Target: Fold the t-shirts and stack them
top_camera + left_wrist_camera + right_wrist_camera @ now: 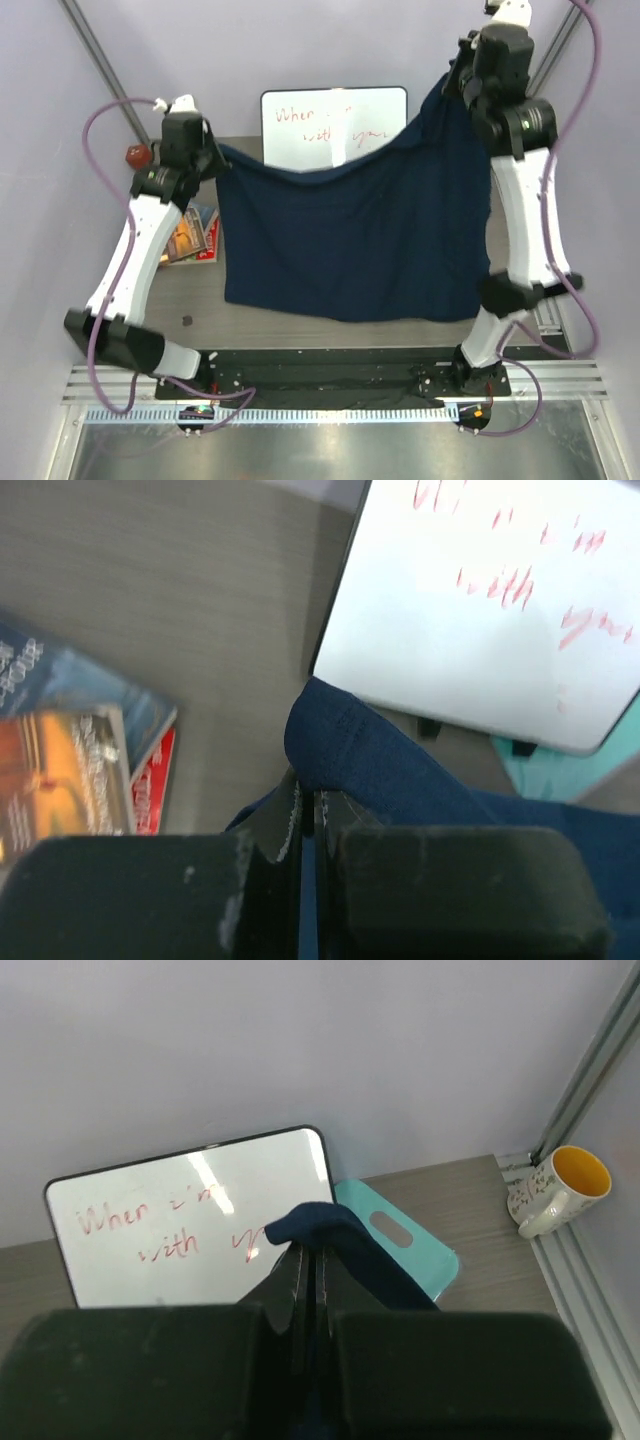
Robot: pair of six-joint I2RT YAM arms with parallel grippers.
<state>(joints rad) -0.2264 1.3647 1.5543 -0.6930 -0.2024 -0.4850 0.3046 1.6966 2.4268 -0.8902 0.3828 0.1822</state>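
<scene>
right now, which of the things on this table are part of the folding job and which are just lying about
Part of the job:
- t-shirt, pinched by the left gripper and the right gripper

Just lying about:
- whiteboard
- teal board
- mug
- magazines

Your left gripper (307, 802): jaws pinched together on a fold of navy t-shirt (400, 770) | whiteboard (480, 630), red writing, just beyond the fabric | teal board (560, 775) showing below its edge | magazines (70, 770) lying left on table (180, 590)
</scene>
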